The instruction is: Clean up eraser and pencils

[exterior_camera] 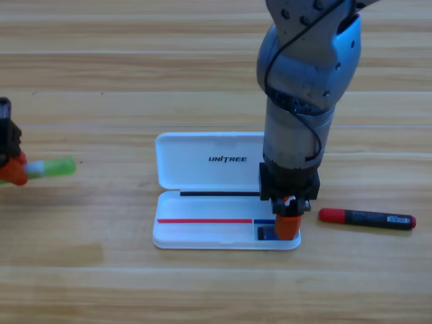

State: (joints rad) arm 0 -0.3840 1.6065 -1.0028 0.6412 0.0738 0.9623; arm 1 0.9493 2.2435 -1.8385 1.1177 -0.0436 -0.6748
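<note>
Nearest the front edge, the white case (202, 236) lies open on the wooden table (101, 283), its tray toward us and its lid, printed UNITREE, folded back behind. At the tray's right end the right gripper (288, 226) points straight down, orange jaws dipping into the corner compartment. Right there under the jaws sits the eraser (264, 233), a small dark block showing just to the left of the orange tips, inside the tray. Whether the jaws are parted or pinched on it, I cannot tell from this angle; the gripper's own body hides the gap.

Just to the right of the case, on the bare wood, lies the red-capped dark pencil (368, 218), flat, cap toward the case, clear of it.

Over at the left edge, the left gripper (13, 172) shows only partly, its orange jaws closed around the green pencil with the white band (52, 167), which sticks out to the right.
</note>
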